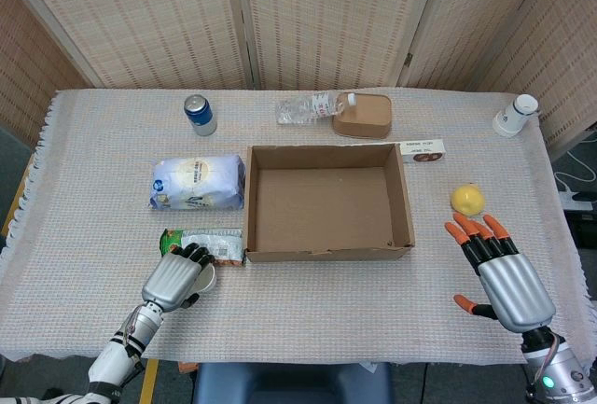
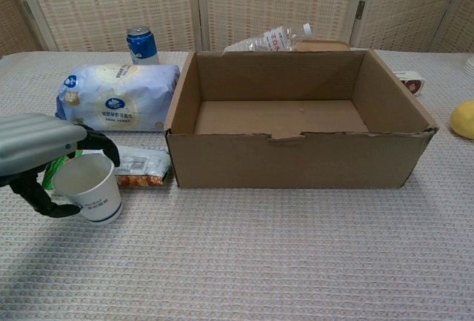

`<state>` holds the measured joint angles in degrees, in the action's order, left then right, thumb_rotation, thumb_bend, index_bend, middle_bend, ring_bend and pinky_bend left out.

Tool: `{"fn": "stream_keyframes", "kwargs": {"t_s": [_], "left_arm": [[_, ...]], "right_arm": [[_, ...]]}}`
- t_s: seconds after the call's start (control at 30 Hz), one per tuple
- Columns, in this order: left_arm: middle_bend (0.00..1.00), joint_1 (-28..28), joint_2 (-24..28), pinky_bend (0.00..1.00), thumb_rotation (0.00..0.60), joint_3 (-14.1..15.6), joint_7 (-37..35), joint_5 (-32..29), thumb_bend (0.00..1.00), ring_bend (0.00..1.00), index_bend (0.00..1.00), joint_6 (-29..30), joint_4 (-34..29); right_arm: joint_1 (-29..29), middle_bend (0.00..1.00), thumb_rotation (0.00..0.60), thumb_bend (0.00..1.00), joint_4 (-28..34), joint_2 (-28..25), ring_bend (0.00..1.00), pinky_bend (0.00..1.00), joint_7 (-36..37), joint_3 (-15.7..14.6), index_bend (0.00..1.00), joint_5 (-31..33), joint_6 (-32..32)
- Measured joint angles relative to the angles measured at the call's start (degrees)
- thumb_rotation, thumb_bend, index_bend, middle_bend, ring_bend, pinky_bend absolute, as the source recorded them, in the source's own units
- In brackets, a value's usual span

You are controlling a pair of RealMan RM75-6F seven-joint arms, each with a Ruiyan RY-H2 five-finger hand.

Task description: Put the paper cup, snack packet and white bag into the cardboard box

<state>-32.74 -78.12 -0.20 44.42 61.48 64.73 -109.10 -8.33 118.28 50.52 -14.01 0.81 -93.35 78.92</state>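
Beside one cardboard box [image 2: 300, 159], apparently one hand-gripped paper cup [image 2: 87, 186].

The left hand [image 2: 41, 159] wraps its dark fingers [image 2: 101, 147] around the paper cup [image 2: 87, 187], which stands upright on the woven tablecloth [image 2: 296, 262]. Just behind the cup lies the snack packet [image 2: 141, 167], one end touching or nearly touching the cardboard box [image 2: 296, 159]. The white bag [image 2: 118, 97] lies further back, beside the box's left wall. A blue can [image 2: 141, 44] stands behind the bag, a clear bottle [image 2: 266, 39] lies behind the box, and a yellow fruit, perhaps a lemon [image 2: 464, 118], sits at the right edge.
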Motion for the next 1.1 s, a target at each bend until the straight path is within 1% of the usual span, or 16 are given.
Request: {"fn": "stream_keyframes", "kwargs": {"t_s": [0.13, 0.3, 0.4, 0.47, 0.6, 0.8, 0.9, 1.03, 1.1], "left_arm": [[0.29, 0.0, 0.2, 0.40, 0.600, 0.2, -0.5, 0.2, 0.25, 0.23, 0.36, 0.3, 0.0], [0.42, 0.0, 0.4, 0.51, 0.600, 0.2, -1.3, 0.5, 0.28, 0.34, 0.44, 0.6, -0.2], [0.50, 0.0, 0.7, 0.57, 0.600, 0.2, -1.6, 0.5, 0.29, 0.42, 0.51, 0.6, -0.6], [0.51, -0.2, 1.5, 0.58, 0.600, 0.3, -1.7, -0.1, 0.29, 0.44, 0.53, 0.0, -1.6], [0.51, -0.8, 3.5, 0.59, 0.600, 0.3, -1.4, -1.0, 0.29, 0.44, 0.52, -0.6, -4.0], [0.51, -2.1, 8.6, 0.58, 0.600, -1.2, -0.9, -2.6, 0.29, 0.44, 0.51, -0.5, -8.8], [0.51, -3.0, 12.7, 0.58, 0.600, -2.5, -0.7, -3.6, 0.29, 0.44, 0.51, -0.4, -11.5], [0.51, -4.5, 20.2, 0.58, 0.600, -5.0, -1.1, -6.0, 0.29, 0.44, 0.51, -0.6, -15.3], [0.51, -5.2, 23.0, 0.58, 0.600, -6.0, -1.3, -7.2, 0.29, 0.44, 0.51, -0.9, -16.7]], "right_arm": [[0.0, 0.00, 0.600, 0.00, 0.0, 0.1, 0.00, 0.00, -0.1, 0.0, 0.00, 0.1, -0.1], [0.0, 0.00, 0.600, 0.00, 0.0, 0.1, 0.00, 0.00, -0.3, 0.0, 0.00, 0.1, 0.0], [0.0, 0.00, 0.600, 0.00, 0.0, 0.2, 0.00, 0.00, -0.4, 0.0, 0.00, 0.1, 0.0], [0.0, 0.00, 0.600, 0.00, 0.0, 0.2, 0.00, 0.00, -0.4, 0.0, 0.00, 0.2, 0.0], [0.0, 0.00, 0.600, 0.00, 0.0, 0.1, 0.00, 0.00, -0.3, 0.1, 0.00, 0.5, -0.1], [0.0, 0.00, 0.600, 0.00, 0.1, 0.0, 0.00, 0.00, -0.2, 0.2, 0.00, 0.5, 0.1], [0.0, 0.00, 0.600, 0.00, 0.1, -0.1, 0.00, 0.00, 0.0, 0.2, 0.00, 0.6, 0.0], [-0.1, 0.00, 0.600, 0.00, 0.0, -0.1, 0.00, 0.00, 0.1, 0.2, 0.00, 0.7, -0.1], [-0.1, 0.00, 0.600, 0.00, 0.1, -0.1, 0.00, 0.00, 0.1, 0.2, 0.00, 0.7, -0.1]]}}
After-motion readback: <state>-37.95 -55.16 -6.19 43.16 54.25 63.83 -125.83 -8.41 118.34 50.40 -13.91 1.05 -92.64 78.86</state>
